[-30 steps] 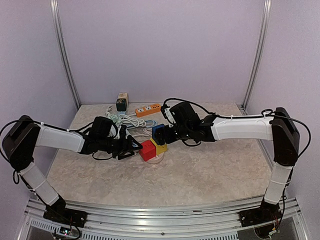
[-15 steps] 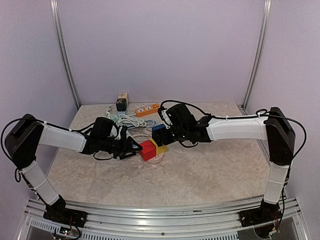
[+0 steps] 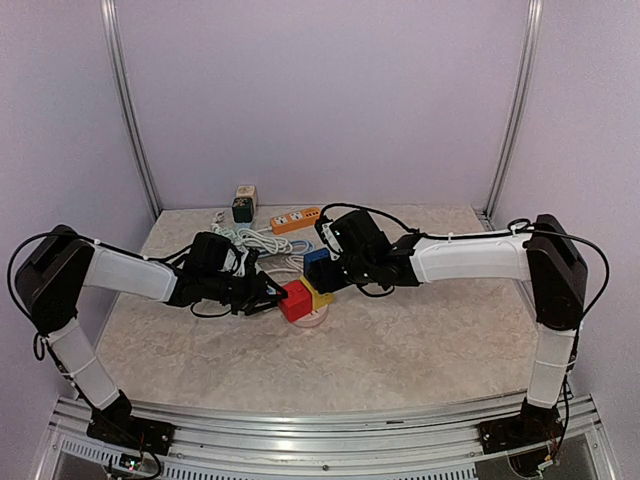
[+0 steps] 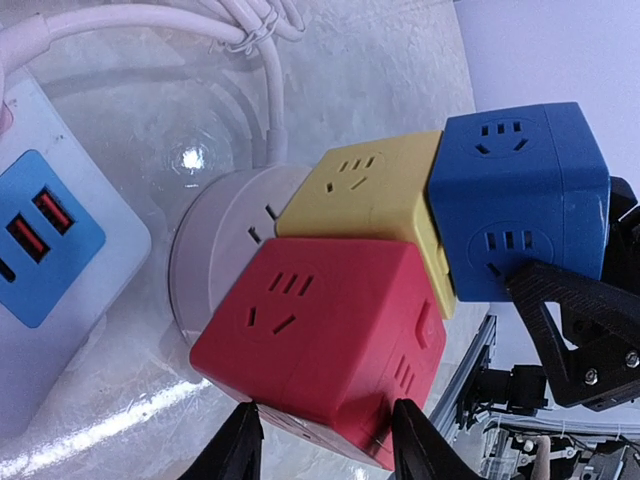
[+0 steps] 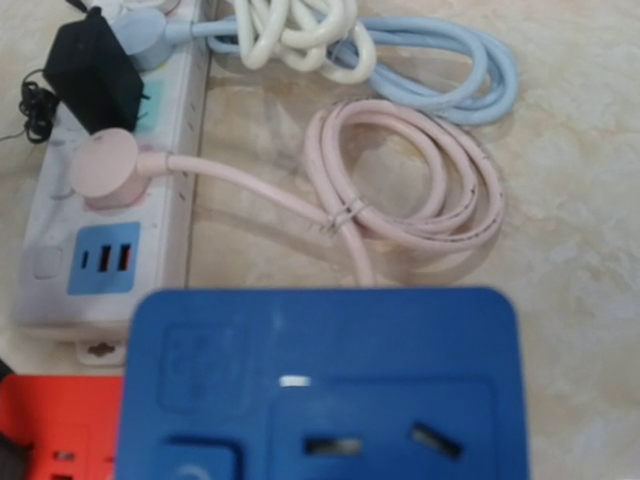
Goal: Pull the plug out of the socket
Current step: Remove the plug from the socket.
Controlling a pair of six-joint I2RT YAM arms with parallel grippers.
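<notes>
A red cube socket (image 3: 296,298), a yellow cube (image 3: 320,292) and a blue cube (image 3: 317,260) are joined in a row on a round white base (image 3: 312,318). My left gripper (image 3: 268,293) reaches in from the left. In the left wrist view its fingers (image 4: 240,445) are closing on the near lower edge of the red cube (image 4: 320,340). My right gripper (image 3: 328,270) is at the blue cube from the right. One of its black fingers (image 4: 570,310) lies against the blue cube (image 4: 520,200). The blue cube (image 5: 320,380) fills the bottom of the right wrist view and hides those fingers.
A white power strip (image 5: 100,230) with a pink plug (image 5: 105,160) and a black adapter (image 5: 90,75) lies behind the cubes, beside a coiled pink cord (image 5: 410,190) and a light blue cable (image 5: 440,60). An orange power strip (image 3: 296,219) and small adapters (image 3: 243,203) sit at the back.
My left gripper has partly closed at the red cube. My right arm has shifted slightly left at the blue cube. The cubes stay joined.
</notes>
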